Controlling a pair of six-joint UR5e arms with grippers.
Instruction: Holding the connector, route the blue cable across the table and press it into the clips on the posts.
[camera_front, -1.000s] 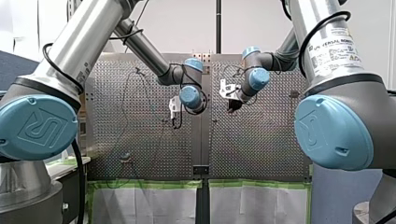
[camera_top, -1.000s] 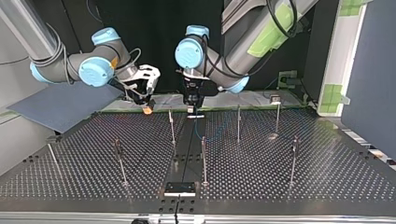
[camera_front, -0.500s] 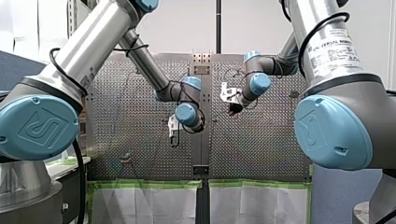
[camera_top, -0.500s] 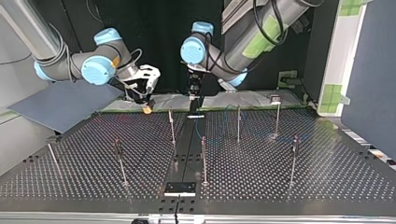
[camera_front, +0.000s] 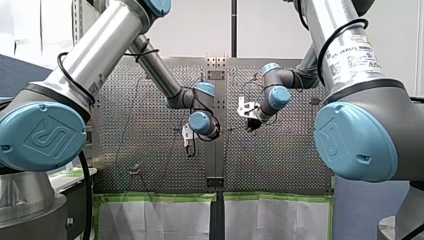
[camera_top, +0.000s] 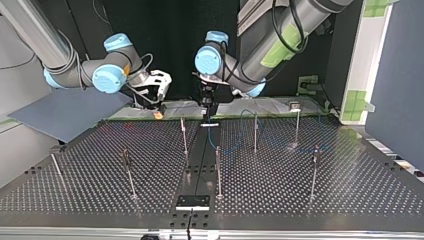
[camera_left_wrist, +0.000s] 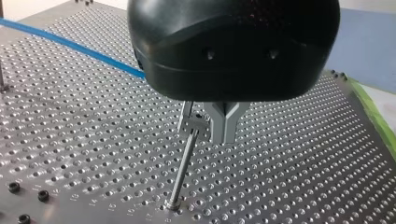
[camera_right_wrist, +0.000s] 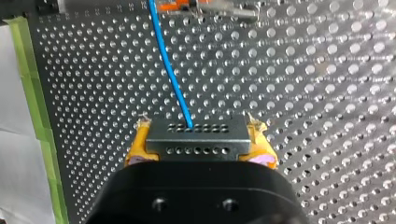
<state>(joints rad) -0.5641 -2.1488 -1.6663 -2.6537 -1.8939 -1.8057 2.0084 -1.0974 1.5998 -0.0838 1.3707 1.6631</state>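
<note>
Tabletop: perforated metal with slim upright posts spread across it.

My right arm comes in at the top view's left. My left arm comes in right of it, near the middle. Both reach down to the far edge of the tabletop in that view.

Blue cable: in the right wrist view it runs straight ahead from the connector over the perforated surface. In the left wrist view a stretch of it hangs in the air above the tabletop and passes behind the black tool body.

Connector: dark grey block with rows of small holes, the cable leaving its far face.

My right tool: clenched on the connector, with a yellow pad against each end of the block.

My left tool: metal fingers pressed together with nothing seen between them. They sit just right of the clip on top of a post. Whether they touch the clip cannot be told.
</note>
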